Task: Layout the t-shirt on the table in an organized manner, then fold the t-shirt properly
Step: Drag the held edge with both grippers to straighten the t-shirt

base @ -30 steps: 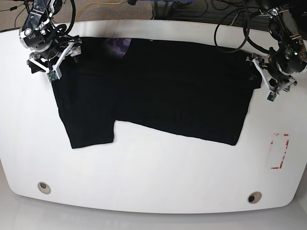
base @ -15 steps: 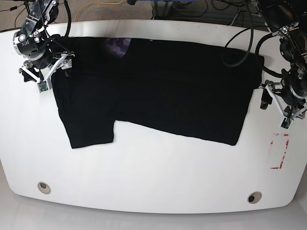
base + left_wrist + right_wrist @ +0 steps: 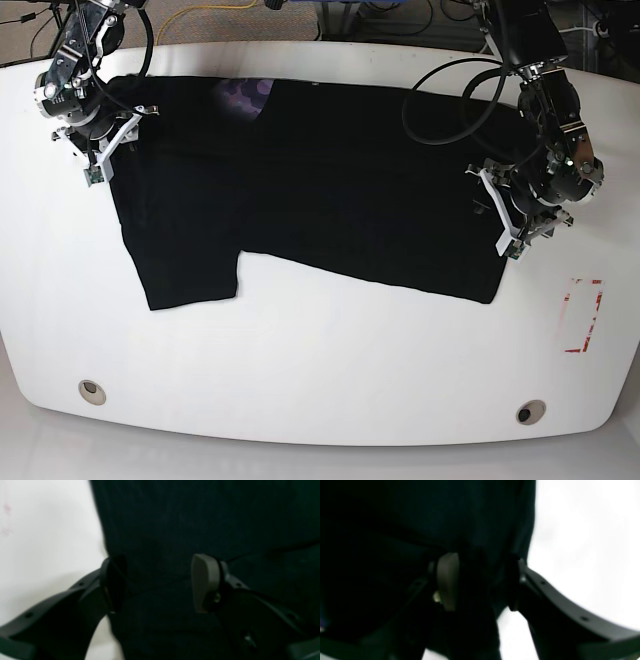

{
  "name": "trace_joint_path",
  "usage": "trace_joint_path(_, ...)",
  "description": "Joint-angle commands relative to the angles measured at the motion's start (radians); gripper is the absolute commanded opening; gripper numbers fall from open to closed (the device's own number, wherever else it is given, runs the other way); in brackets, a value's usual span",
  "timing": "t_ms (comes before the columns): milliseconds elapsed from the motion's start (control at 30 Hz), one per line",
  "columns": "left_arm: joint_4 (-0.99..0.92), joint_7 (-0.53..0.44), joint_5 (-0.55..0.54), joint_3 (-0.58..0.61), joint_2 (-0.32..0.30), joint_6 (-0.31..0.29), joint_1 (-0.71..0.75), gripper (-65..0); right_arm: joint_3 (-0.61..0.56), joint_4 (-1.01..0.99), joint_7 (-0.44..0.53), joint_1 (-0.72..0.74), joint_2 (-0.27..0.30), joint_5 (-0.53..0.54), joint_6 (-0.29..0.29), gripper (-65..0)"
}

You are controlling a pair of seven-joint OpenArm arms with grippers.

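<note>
The black cloth t-shirt (image 3: 330,190) lies flat, long axis across the glossy white table (image 3: 320,350); no writing is readable; left hand (image 3: 160,582) and right hand (image 3: 482,580) both released, straddling its edges

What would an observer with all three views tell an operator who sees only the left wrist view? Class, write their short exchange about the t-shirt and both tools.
Operator: My left tool is open over black cloth, with the white table beside it. Where on the t-shirt is that?
Observer: In the base view it is at the shirt's edge on that view's right, not far from the tape rectangle.
Operator: And the right tool?
Observer: It is open too, at the shirt's opposite edge, on the base view's left.
Operator: Any print showing?
Observer: Only a purple patch near the far edge.
</note>
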Motion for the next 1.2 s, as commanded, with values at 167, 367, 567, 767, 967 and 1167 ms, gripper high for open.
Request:
trace_joint_path(167, -0.168, -0.102, 0.031, -0.006, -0.019, 0.001, -0.025, -29.0, 0.001, -0.136, 0.095, 0.068, 0.057, 0.015, -0.001, -38.8)
trace_joint_path(367, -0.297, -0.158, 0.031, -0.006, -0.064, 0.001, -0.08, -29.0, -0.004, -0.295, 0.103, 0.167, 0.105, 0.015, -0.001, -38.8)
trace_joint_path(567, -0.416, -0.192, 0.036, -0.007, -0.085, 0.001, -0.14, -29.0, -0.113, -0.44, 0.156, 0.278, 0.162, 0.015, -0.001, -38.8)
trace_joint_path(767, -0.492, -0.194, 0.033, -0.009, -0.093, 0.001, -0.2, -29.0, -0.225, -0.558, 0.224, 0.374, 0.188, 0.013, -0.001, -38.8)
trace_joint_path(967, -0.502, -0.203, 0.034, -0.018, -0.095, 0.001, -0.235, -29.0, -0.306, -0.699, 0.305, 0.491, 0.195, 0.013, -0.001, -38.7)
trace_joint_path(1167, -0.502, -0.2, 0.036, -0.038, -0.093, 0.001, -0.26, -29.0, -0.358, -0.811, 0.356, 0.592, 0.218, 0.013, -0.001, -38.7)
